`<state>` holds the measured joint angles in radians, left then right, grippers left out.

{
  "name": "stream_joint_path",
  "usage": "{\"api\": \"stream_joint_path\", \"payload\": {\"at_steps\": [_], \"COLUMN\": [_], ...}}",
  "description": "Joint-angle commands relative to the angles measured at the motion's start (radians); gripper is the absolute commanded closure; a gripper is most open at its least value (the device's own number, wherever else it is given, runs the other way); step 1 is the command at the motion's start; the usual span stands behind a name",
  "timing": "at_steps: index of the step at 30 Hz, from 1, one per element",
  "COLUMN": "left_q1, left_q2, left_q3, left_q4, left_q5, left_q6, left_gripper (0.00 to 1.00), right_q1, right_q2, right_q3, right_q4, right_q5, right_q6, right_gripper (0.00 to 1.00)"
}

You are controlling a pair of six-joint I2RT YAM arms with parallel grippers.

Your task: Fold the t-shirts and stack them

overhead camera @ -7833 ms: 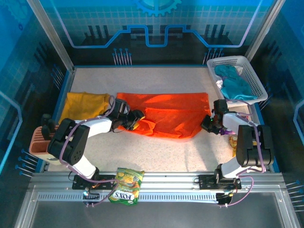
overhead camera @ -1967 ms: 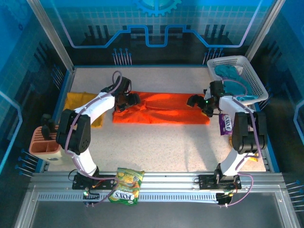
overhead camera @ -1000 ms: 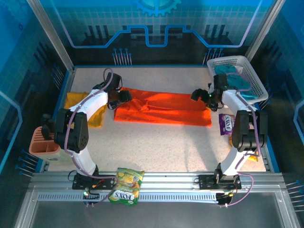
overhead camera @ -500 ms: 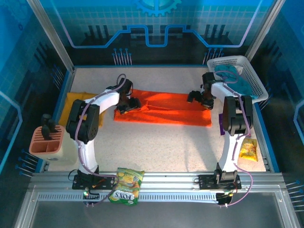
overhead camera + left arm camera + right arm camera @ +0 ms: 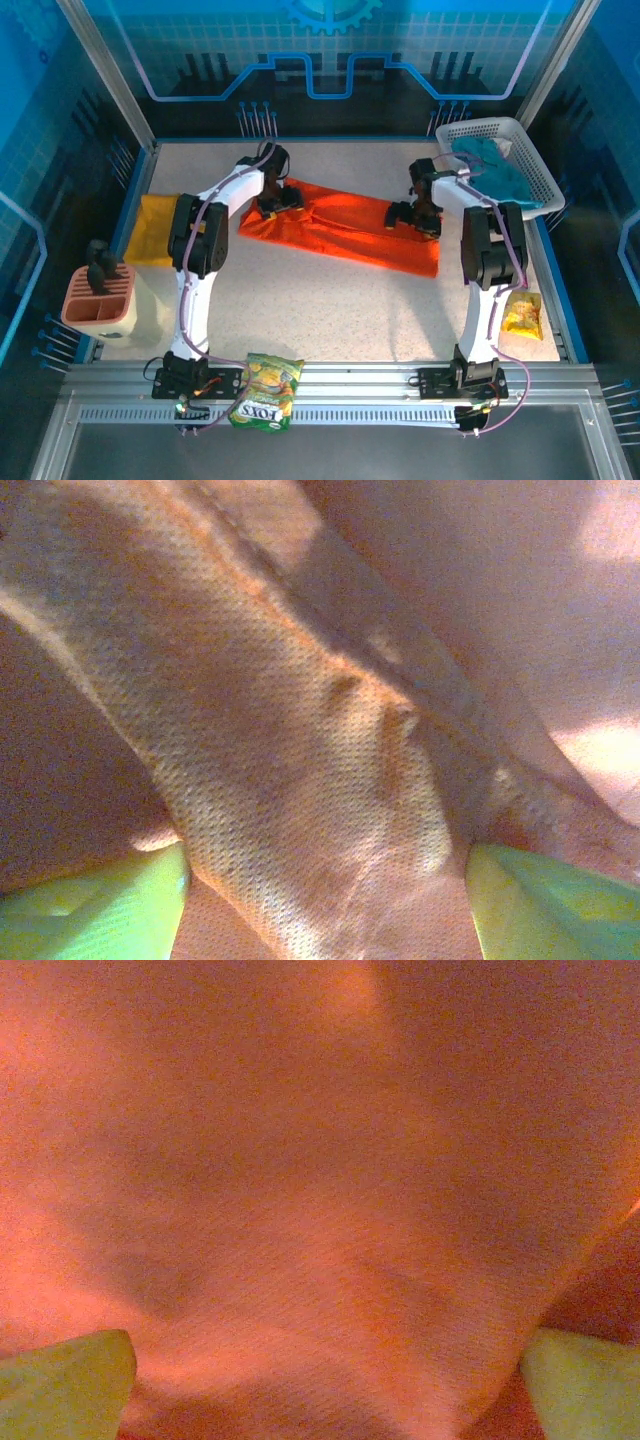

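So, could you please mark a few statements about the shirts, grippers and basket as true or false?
1. The orange shirt lies on the table as a long strip. True.
2. The yellow shirt is stacked on the orange one. False: it lies apart, by the table's left edge.
3. Both grippers are at the orange shirt, the left gripper at its left end and the right gripper towards its right end. True.
4. The basket is empty. False: it holds teal cloth.

two t-shirts (image 5: 345, 228) (image 5: 155, 225), two snack bags (image 5: 266, 390) (image 5: 521, 312), one basket (image 5: 483, 126), one caddy (image 5: 95, 300)
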<state>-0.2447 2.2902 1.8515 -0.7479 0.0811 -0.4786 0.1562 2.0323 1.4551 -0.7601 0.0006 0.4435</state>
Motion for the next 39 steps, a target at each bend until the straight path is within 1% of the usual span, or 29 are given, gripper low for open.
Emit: {"api": "stream_joint_path", "payload": {"at_steps": [1, 5, 7, 10, 14, 19, 21, 25, 28, 31, 34, 37, 39], "left_q1": [-0.003, -0.036, -0.056, -0.079, -0.102, -0.126, -0.126, -0.125, -0.120, -0.105, -0.083, -0.072, -0.070], "left_q2": [0.080, 0.144, 0.173, 0.223, 0.288, 0.351, 0.370, 0.370, 0.339, 0.277, 0.199, 0.091, 0.009], "left_q3": [0.105, 0.210, 0.257, 0.339, 0.448, 0.566, 0.601, 0.622, 0.626, 0.605, 0.573, 0.499, 0.418], "left_q4": [-0.074, -0.080, -0.082, -0.099, -0.113, -0.111, -0.111, -0.091, -0.110, -0.127, -0.151, -0.163, -0.151], "left_q5": [0.086, 0.115, 0.128, 0.140, 0.173, 0.206, 0.212, 0.235, 0.234, 0.214, 0.200, 0.172, 0.149], "left_q6": [-0.006, -0.046, -0.061, -0.072, -0.090, -0.089, -0.090, -0.061, -0.018, 0.024, 0.045, 0.074, 0.089], "left_gripper": [0.26, 0.26, 0.26, 0.26, 0.26, 0.26, 0.26, 0.26, 0.25, 0.24, 0.24, 0.23, 0.23], "right_q1": [0.084, 0.160, 0.214, 0.287, 0.396, 0.483, 0.518, 0.565, 0.566, 0.545, 0.513, 0.482, 0.457], "right_q2": [-0.040, -0.109, -0.151, -0.180, -0.182, -0.193, -0.194, -0.238, -0.332, -0.425, -0.469, -0.471, -0.455], "right_q3": [-0.086, -0.205, -0.255, -0.331, -0.404, -0.492, -0.498, -0.515, -0.524, -0.485, -0.403, -0.281, -0.218], "right_q4": [-0.081, -0.043, -0.025, 0.042, 0.126, 0.305, 0.339, 0.340, 0.269, 0.151, 0.038, -0.054, -0.054], "right_q5": [-0.024, -0.068, -0.084, -0.166, -0.174, -0.265, -0.273, -0.248, -0.182, -0.095, -0.007, 0.106, 0.136], "right_q6": [0.014, 0.064, 0.098, 0.170, 0.270, 0.435, 0.485, 0.544, 0.539, 0.486, 0.407, 0.300, 0.243], "right_gripper": [0.00, 0.00, 0.00, 0.00, 0.00, 0.00, 0.00, 0.00, 0.00, 0.00, 0.00, 0.00, 0.00]}}
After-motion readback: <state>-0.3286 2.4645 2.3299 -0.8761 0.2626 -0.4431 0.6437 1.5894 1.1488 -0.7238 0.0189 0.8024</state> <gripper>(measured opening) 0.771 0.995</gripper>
